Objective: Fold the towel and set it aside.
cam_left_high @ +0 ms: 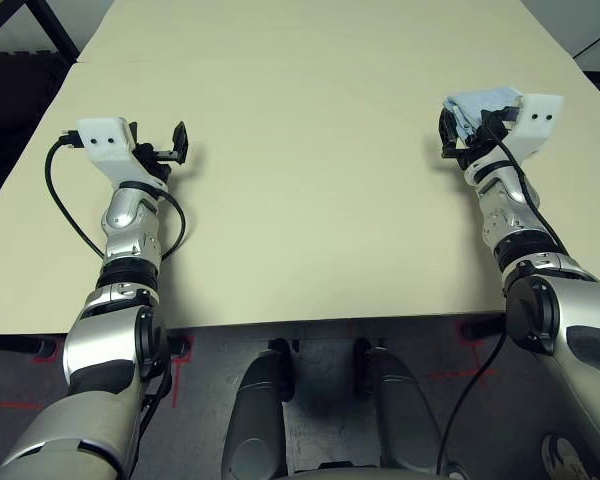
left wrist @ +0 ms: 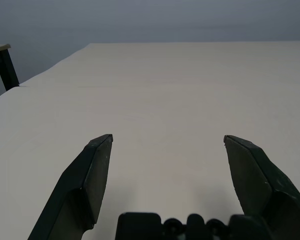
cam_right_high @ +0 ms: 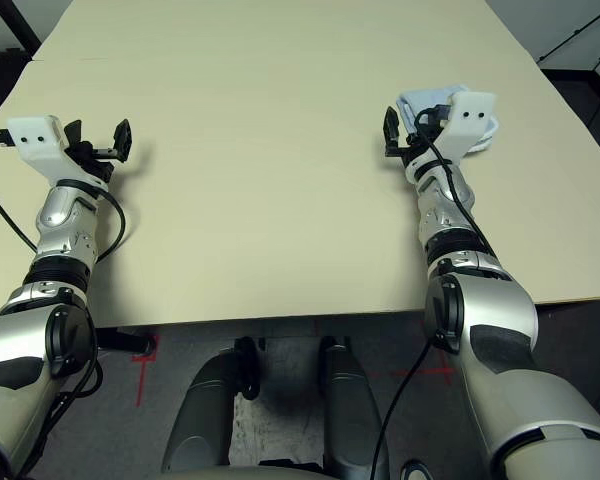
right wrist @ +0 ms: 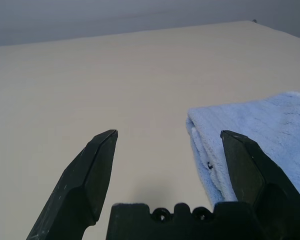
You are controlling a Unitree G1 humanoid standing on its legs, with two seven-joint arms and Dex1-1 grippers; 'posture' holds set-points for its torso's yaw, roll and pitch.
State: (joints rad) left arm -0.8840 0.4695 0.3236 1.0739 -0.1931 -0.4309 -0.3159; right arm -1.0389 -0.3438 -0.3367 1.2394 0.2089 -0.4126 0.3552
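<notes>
Pale cream tabletop (cam_left_high: 310,150), broad and bare across its middle. Both forearms reach forward over it, one at each side.

Left tool (left wrist: 167,150): fingers spread wide, nothing between them. In the head view it sits toward 9 o'clock of the tabletop, a white housing (cam_left_high: 105,138) behind it and a black cable (cam_left_high: 65,205) looping back along the forearm. Ahead of its fingers lies open tabletop surface as far as the far edge. A dark chair or stand leg (left wrist: 4,67) shows past the tabletop's corner.

Right tool (right wrist: 170,145): fingers also spread wide, gripping nothing. It sits toward 3 o'clock of the tabletop.

The towel (right wrist: 260,130): light blue terry, folded into a layered stack, with stacked edges showing at its near corner. It lies on the tabletop at about 2 o'clock, close to the right-hand edge. From the head it is partly covered by the right arm's white housing (cam_right_high: 470,115), blue cloth showing around it (cam_right_high: 425,100). From the wrist, the folded corner lies just beside the outer right finger (right wrist: 245,160), partly behind it; the gap between the two fingers is mostly bare tabletop. Whether that finger touches the cloth cannot be told. A small dark mark (right wrist: 209,165) sits on the towel's edge near that finger.

Dark floor (cam_left_high: 20,90) beyond the tabletop's left edge.
</notes>
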